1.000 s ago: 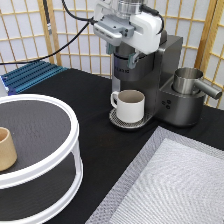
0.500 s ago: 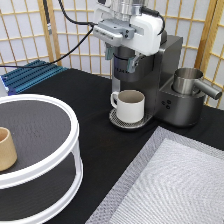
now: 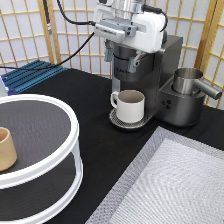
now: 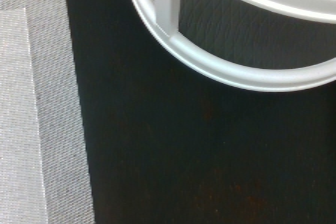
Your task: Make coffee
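Note:
The coffee pod does not show in either view. A dark grey coffee machine stands at the back of the black table. A cream-white handled mug sits on its round drip tray, right under the brew head. My gripper hangs at the top of the exterior view, in front of the brew head. Its two fingers stand apart, both in front of the head, so it is open with nothing visible between them.
A steel jug rests on the machine's right side. A white round two-tier stand fills the exterior view's left, holding a tan handleless cup. A grey mat lies bottom right; a blue rack back left. The wrist view shows the stand's rim, the mat and the table.
The gripper has shifted only slightly, a little downward, staying at the brew head. The mug, the jug and the cup have not moved.

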